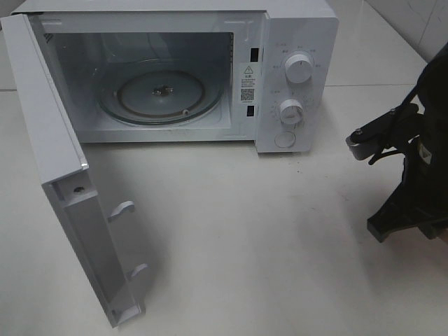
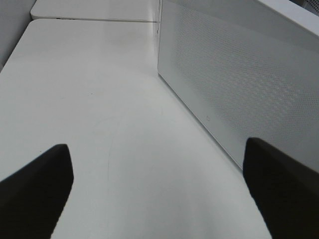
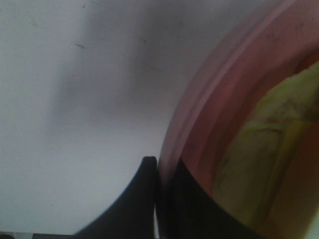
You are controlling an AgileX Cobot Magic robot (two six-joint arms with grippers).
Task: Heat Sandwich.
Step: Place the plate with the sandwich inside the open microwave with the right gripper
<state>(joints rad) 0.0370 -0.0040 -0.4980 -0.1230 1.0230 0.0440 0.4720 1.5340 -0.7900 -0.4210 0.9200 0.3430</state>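
Observation:
The sandwich (image 3: 264, 144) shows in the right wrist view as a pale yellow-green layer lying on a round pink plate (image 3: 209, 99). My right gripper (image 3: 158, 162) is shut on the plate's rim, one finger outside it and one inside. In the exterior high view my right arm (image 1: 413, 175) sits at the far right edge of the table, and the plate is hidden there. The white microwave (image 1: 294, 42) stands at the back with its door (image 1: 49, 140) swung wide open to the left, and its glass turntable (image 1: 161, 94) is bare. My left gripper (image 2: 155, 144) is open over the bare table.
The open door juts forward across the left side of the table, its latch hooks (image 1: 122, 208) facing right. In the left wrist view the door's perforated outer face (image 2: 239, 79) stands close beside my left gripper. The control knobs (image 1: 299, 68) are on the microwave's right panel.

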